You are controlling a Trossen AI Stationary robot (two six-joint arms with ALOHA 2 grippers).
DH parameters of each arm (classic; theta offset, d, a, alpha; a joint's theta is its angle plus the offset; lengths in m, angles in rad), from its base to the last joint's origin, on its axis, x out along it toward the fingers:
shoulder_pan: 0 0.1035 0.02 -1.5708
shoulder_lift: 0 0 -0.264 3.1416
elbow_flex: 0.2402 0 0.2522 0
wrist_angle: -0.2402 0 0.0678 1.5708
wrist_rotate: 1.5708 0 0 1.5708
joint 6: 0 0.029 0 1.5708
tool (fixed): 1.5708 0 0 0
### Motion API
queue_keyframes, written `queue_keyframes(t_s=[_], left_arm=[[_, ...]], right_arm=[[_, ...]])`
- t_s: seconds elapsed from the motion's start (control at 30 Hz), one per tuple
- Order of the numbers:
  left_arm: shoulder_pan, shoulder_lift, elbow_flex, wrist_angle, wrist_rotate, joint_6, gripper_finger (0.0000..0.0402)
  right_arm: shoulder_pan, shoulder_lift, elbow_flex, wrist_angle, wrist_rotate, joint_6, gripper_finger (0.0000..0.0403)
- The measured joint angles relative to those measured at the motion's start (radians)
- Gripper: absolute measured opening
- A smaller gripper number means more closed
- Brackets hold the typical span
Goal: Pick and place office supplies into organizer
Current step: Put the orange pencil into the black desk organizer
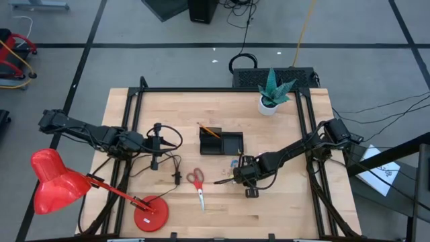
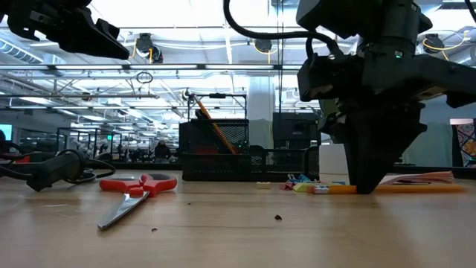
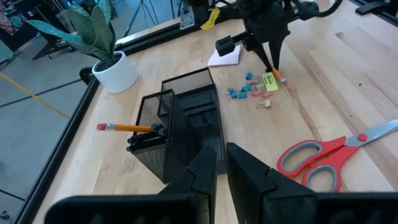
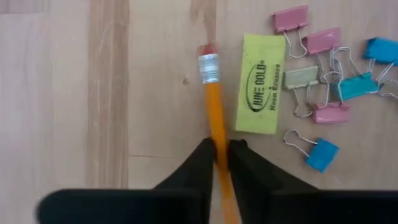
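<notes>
Your right gripper (image 4: pixel 221 152) is down on the bench (image 1: pixel 282 208), a short way to the right of the black mesh organizer (image 1: pixel 222 142), on the side away from the potted plant (image 1: pixel 272 94). Its two dark fingers pinch an orange pencil (image 4: pixel 214 106) from either side, so the gripper is closed on the pencil while the pencil lies flat on the wood.

The pencil's long axis runs straight ahead of the gripper, eraser end pointing forward and the rest of the shaft passing back between the fingers. A yellow eraser (image 4: pixel 260 84) lies just beside the pencil, parallel to it and nearly touching one finger. Beyond the eraser sits a loose cluster of pink and blue binder clips (image 4: pixel 329 74), and a pink sticky-note pad (image 3: pixel 225 56) lies near them.

The organizer stands between the two arms, with one pencil (image 3: pixel 127 128) already leaning in its taller compartment. Of the two arms, the right one is nearer to it. To deliver the held pencil you would likely need to lift it and tip it upright over that taller compartment.

Red-handled scissors (image 1: pixel 197 183) lie flat on the bench, on the front side of the organizer and apart from it.

Your left gripper (image 3: pixel 219 168) waits above the bench to the left of the organizer, fingers nearly together and holding nothing.
</notes>
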Motion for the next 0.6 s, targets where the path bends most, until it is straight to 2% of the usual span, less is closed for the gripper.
queue_keyframes(t_s=[0.1, 0.3, 0.6], left_arm=[[0.0, 0.0, 0.0, 0.0, 0.0, -0.001, 0.0044], [0.0, 0.0, -0.001, 0.0, 0.0, -0.002, 0.0044], [0.0, 0.0, -0.001, 0.0, 0.0, -0.003, 0.0044]], right_arm=[[-0.004, 0.0, 0.0, 0.01, -0.007, 0.012, 0.0011], [-0.006, -0.006, 0.014, 0.021, -0.036, 0.021, 0.0023], [0.014, -0.067, 0.155, -0.006, -0.051, -0.027, 0.0013]])
